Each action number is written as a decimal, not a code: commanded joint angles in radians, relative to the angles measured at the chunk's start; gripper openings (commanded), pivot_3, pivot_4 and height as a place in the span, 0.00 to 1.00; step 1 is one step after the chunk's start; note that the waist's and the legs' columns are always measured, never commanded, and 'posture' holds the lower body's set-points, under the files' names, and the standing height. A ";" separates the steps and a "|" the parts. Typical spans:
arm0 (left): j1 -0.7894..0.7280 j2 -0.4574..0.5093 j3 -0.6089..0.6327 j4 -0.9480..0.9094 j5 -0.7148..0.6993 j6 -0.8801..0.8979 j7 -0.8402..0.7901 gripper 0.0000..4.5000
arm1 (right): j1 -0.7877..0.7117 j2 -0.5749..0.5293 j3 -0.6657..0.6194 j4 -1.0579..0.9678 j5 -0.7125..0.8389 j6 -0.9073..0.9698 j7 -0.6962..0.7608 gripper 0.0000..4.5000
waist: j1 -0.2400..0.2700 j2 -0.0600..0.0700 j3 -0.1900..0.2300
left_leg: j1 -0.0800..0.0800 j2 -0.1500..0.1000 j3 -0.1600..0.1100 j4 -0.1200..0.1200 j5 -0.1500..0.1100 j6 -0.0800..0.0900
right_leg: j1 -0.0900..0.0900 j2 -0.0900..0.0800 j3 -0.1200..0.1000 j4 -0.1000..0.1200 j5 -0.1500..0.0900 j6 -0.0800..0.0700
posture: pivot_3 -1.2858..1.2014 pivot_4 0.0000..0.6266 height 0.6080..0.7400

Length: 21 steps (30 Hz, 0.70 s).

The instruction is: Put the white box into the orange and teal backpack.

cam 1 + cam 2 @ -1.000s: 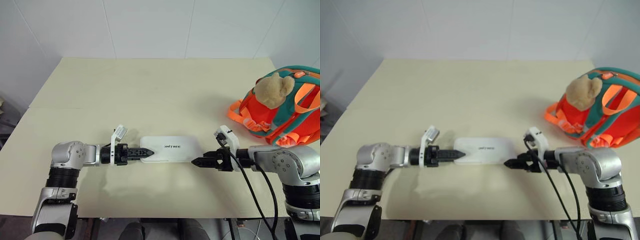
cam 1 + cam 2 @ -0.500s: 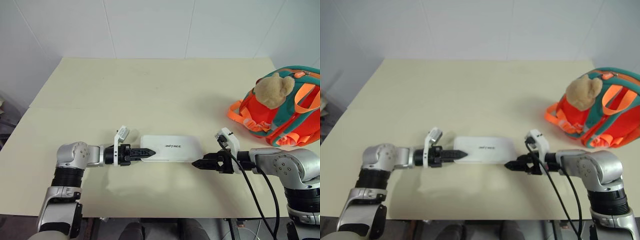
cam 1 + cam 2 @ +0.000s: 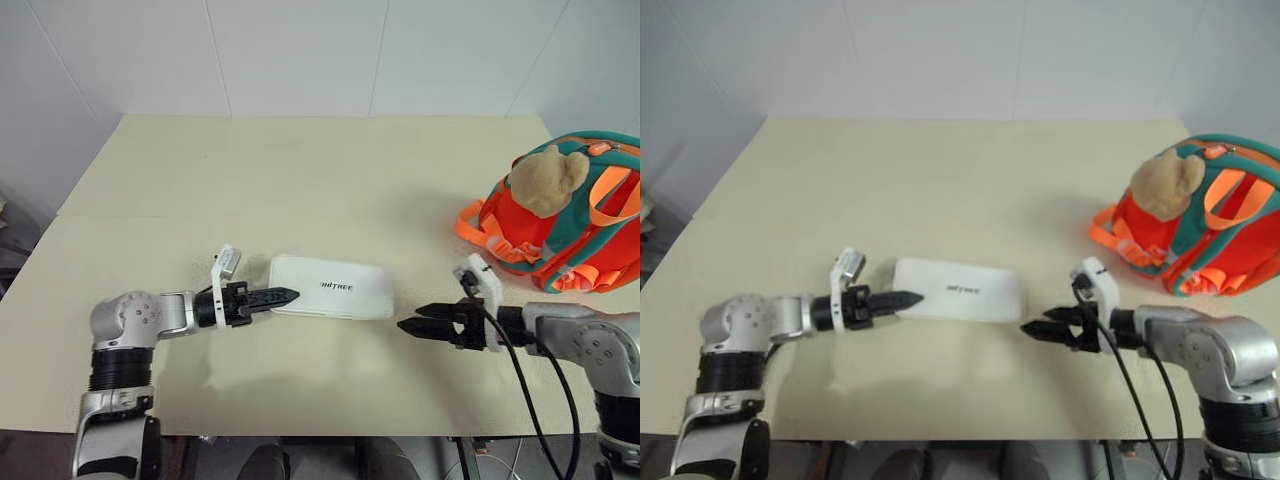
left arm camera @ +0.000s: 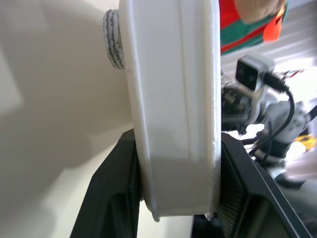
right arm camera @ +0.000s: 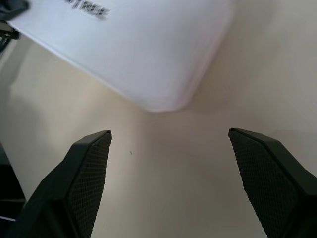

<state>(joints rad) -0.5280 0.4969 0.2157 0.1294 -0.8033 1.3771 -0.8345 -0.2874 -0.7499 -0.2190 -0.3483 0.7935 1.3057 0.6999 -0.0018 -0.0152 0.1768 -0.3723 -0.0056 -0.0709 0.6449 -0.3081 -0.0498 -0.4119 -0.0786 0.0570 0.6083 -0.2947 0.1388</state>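
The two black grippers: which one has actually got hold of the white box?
The left gripper: its two fingers are clamped on the end of the white box. The right gripper stands open, short of the box's other end, touching nothing.

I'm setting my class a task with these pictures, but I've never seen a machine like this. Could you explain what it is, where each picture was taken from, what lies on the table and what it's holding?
This is a two-armed humanoid robot. Two pictures come from cameras in its head, looking down over its arms; each of the other two comes from a camera on a wrist, looking along that arm's claw.

On the cream table lie a white box and, at the robot's right, an orange and teal backpack with a plush bear on it.

The left claw has closed on the near end of the box; the left wrist view shows a black finger on each side of it. The right claw is wide open, a little apart from the box's other end, holding nothing. The box is not yet in the backpack.
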 commanded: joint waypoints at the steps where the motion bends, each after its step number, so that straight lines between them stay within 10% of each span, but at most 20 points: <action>1: 0.018 0.047 -0.026 -0.080 0.000 -0.134 -0.095 0.35 | 0.056 -0.040 -0.103 -0.060 -0.007 -0.111 0.027 1.00 | 0.002 0.000 0.000 | 0.000 0.000 0.000 0.000 0.000 0.000 | 0.000 0.000 0.000 0.000 0.000 0.000 | 0.52 0.24 1.00; 21: 0.055 0.005 -0.031 -0.050 0.097 -0.672 -0.189 0.35 | 0.470 -0.010 -0.576 -0.191 -0.106 -0.477 -0.048 1.00 | 0.002 0.000 0.000 | 0.001 0.000 0.002 0.002 -0.002 0.004 | 0.003 0.000 0.002 0.000 0.001 0.002 | 0.52 0.24 1.00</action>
<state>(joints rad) -0.4662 0.4990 0.1770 0.0915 -0.6996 0.7333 -1.0010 0.1841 -0.7682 -0.7305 -0.5361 0.6733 0.8516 0.6732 0.0004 -0.0156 0.1770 -0.3705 -0.0057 -0.0691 0.6473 -0.3097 -0.0459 -0.4083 -0.0782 0.0586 0.6084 -0.2937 0.1406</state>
